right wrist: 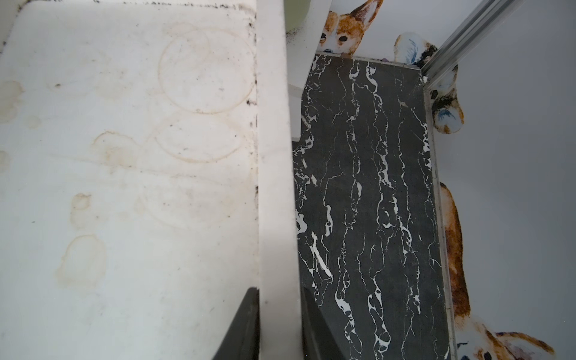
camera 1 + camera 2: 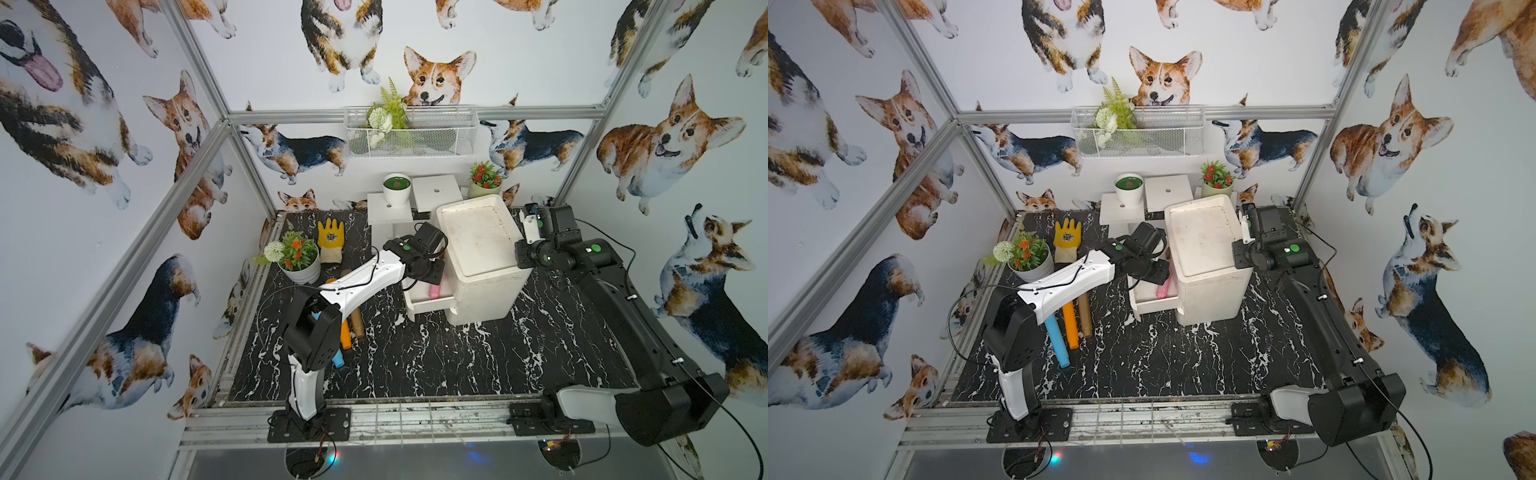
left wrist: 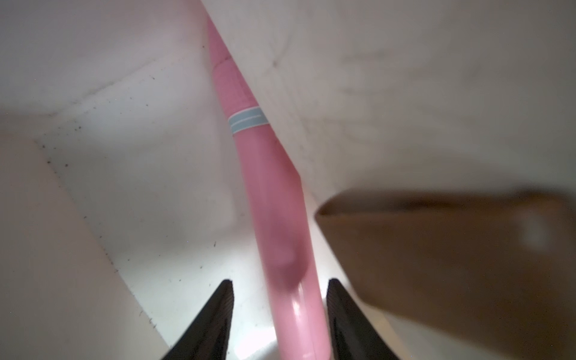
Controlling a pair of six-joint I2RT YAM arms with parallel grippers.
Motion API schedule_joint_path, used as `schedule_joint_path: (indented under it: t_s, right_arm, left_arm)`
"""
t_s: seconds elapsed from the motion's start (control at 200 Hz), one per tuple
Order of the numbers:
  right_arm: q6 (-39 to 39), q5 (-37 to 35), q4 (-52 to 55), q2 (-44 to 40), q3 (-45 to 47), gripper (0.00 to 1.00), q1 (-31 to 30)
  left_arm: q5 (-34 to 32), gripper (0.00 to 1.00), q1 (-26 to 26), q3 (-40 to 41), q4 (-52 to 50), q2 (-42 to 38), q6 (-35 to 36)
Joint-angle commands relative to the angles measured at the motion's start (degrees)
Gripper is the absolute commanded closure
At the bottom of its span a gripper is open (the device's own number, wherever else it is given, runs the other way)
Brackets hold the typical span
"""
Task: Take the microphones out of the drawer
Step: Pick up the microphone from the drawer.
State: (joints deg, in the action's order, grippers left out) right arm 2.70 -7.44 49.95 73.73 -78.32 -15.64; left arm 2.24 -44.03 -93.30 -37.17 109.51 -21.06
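Top views, left jaws: my left gripper (image 2: 430,272) dips into the open drawer (image 2: 424,306), over the pink microphone (image 2: 434,291); I cannot tell their width from here.
Top views, right jaws: my right gripper (image 2: 530,228) sits at the white cabinet (image 2: 478,249), on its right edge.
Top views, room: open marble table (image 2: 457,361) lies in front of the drawer.
Top views, pose: my left arm (image 2: 365,274) reaches forward, wrist bent down; my right arm (image 2: 615,299) stretches along the right wall.
Left wrist, jaws: partly open, fingers (image 3: 218,318) straddling the microphone (image 3: 268,187); one is close against it, the other stands off.
Left wrist, edges: the microphone lies on the drawer floor along a white wall; a blurred brown shape (image 3: 436,265) crowds one side.
Right wrist, jaws: narrow, clamped on the cabinet rim (image 1: 274,156).
Right wrist, room: table outside the rim, stained top inside.
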Motion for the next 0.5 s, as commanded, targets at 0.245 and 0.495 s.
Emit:
schedule_joint_path:
  t_s: [0.245,0.495]
  right_arm:
    - [-0.41,1.64,9.81,0.53,1.02,0.75,-0.27]
    - [-0.41,1.55,9.72,0.54,1.23,0.75,-0.36]
  left_arm:
    - [-1.71,0.48,-1.14,-1.19,1.66,3.31,-0.89]
    - [-4.03,0.49,-1.94,-2.24,-0.17,5.26,-0.25]
